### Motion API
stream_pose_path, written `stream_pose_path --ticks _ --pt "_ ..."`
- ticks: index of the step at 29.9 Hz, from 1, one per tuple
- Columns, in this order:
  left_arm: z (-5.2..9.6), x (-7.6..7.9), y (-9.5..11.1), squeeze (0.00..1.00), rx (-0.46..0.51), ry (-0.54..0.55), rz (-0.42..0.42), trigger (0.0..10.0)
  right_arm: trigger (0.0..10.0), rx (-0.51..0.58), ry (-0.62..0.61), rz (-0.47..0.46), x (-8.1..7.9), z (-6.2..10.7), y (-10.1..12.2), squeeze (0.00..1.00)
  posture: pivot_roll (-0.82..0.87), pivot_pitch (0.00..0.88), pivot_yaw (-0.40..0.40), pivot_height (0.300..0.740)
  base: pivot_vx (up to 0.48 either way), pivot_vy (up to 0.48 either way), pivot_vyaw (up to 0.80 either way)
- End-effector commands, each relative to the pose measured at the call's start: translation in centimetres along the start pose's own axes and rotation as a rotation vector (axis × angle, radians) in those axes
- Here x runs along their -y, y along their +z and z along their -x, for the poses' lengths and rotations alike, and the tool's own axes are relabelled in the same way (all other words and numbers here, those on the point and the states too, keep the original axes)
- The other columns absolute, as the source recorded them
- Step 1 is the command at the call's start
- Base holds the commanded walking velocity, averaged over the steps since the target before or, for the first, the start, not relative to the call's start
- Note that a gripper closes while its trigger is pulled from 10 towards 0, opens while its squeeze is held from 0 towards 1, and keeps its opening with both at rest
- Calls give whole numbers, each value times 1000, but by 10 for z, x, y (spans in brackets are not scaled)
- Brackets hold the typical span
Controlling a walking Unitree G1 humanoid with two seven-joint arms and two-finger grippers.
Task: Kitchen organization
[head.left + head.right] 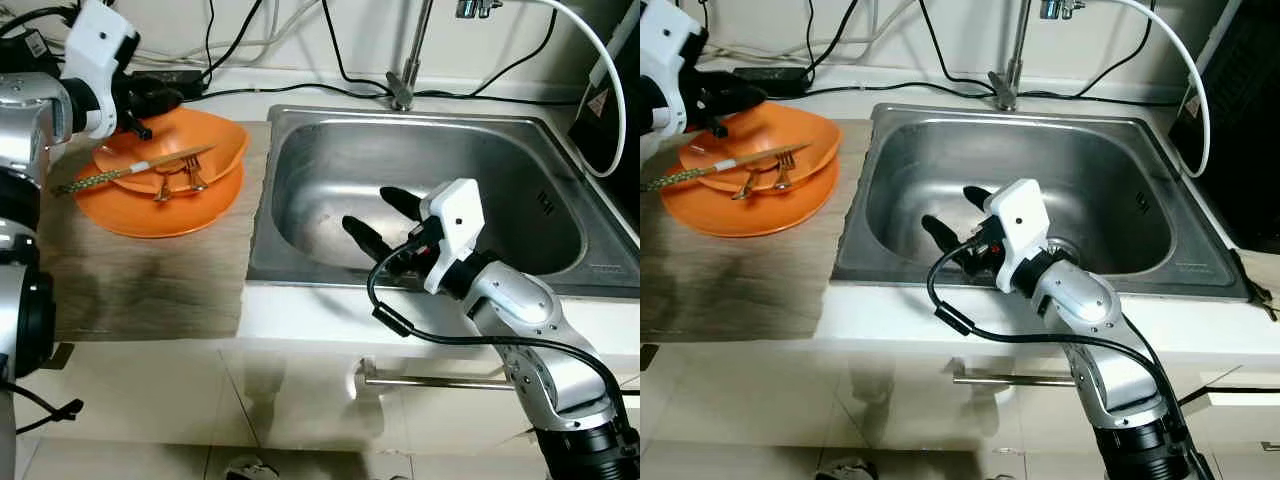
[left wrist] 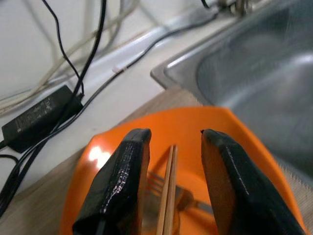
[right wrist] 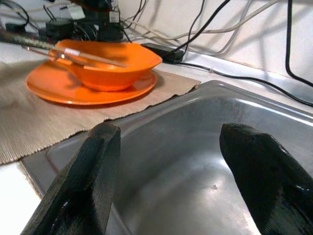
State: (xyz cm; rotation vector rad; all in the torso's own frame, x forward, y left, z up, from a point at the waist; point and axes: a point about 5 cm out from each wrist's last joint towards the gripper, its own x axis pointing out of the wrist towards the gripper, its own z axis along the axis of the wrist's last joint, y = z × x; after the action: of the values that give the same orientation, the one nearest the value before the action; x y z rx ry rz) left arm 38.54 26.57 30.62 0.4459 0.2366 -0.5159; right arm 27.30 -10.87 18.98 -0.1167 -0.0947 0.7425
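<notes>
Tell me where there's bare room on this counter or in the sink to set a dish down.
The wooden mat is bare in front of the orange plate, between it and the counter's front edge. The sink basin is bare toward the back and right. Crowded: the orange bowl holding chopsticks, a fork and a spoon under the left pincer, and the sink's front left, where the right pincer hovers.

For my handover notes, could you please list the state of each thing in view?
Orange bowl: upright on orange plate, holding utensils.
Wooden chopsticks: lying across the bowl.
Fork and spoon: in bowl.
Stainless steel sink: dry.
Left gripper: open over bowl.
Right gripper: open above sink.
</notes>
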Motion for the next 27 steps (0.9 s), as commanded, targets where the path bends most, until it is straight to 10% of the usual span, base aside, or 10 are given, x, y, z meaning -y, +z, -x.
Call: stream_pose_path --ticks 1,10,11,12,26,27 --pt "3 -2 0 1000 -39 -10 -32 10000 10000 24 -10 19 2 -2 6 0 98 31 20 740 0 0 0" --pt "0 1 -13 1000 -73 -69 3 10000 10000 95 -2 -16 2 -3 12 0 93 17 17 740 0 0 0" --pt "0 1 -14 1000 -77 -78 11 10000 10000 98 7 -24 2 -3 13 306 92 16 16 740 0 0 0" --pt "1 1 -16 1000 -77 -84 28 10000 10000 109 16 -31 2 -2 15 1000 90 16 17 740 0 0 0" --pt "-6 5 -24 1000 -112 -90 98 10000 10000 21 259 62 5 7 31 1000 68 4 6 740 0 0 0" --pt "-7 5 -24 1000 -112 -83 103 10000 10000 18 264 66 6 7 32 812 66 4 6 740 0 0 0"
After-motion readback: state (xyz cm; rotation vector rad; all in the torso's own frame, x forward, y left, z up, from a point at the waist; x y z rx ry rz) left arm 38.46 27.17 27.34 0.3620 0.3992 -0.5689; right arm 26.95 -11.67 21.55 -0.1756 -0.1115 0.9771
